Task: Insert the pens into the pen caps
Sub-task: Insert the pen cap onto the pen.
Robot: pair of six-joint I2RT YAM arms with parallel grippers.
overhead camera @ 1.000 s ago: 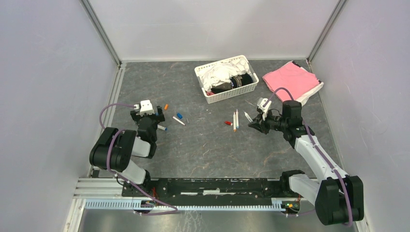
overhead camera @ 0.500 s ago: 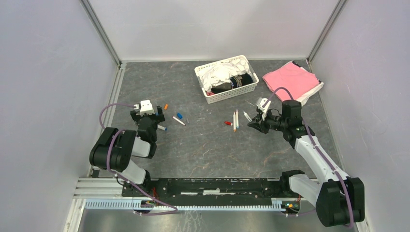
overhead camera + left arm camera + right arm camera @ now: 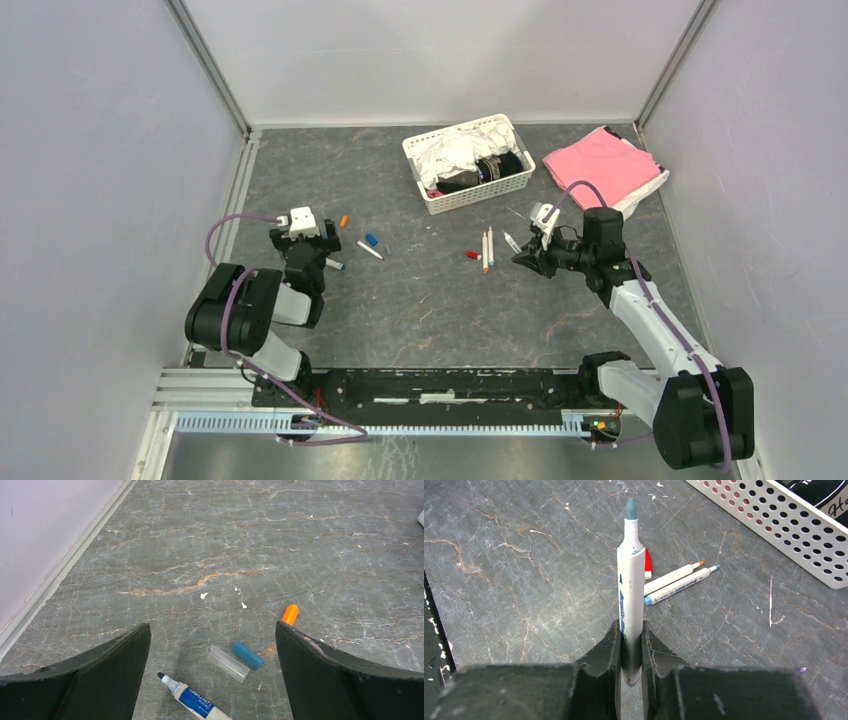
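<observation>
While right tool (image 3: 630,632) clamps pen (image 3: 631,575) tip-out for capping, left tool (image 3: 212,627) released astride blue cap (image 3: 247,655); orange cap (image 3: 290,614) 2 o'clock.

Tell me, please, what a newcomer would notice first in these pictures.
The right gripper clamps an uncapped white pen, right of centre. The left gripper is open, facing a blue cap and an orange cap on the left. A pink cloth lies at the far right, beside a white basket.

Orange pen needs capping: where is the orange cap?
The orange cap lies on the left of the top view, just beyond the left gripper; in the left wrist view it is right of the blue cap.
</observation>
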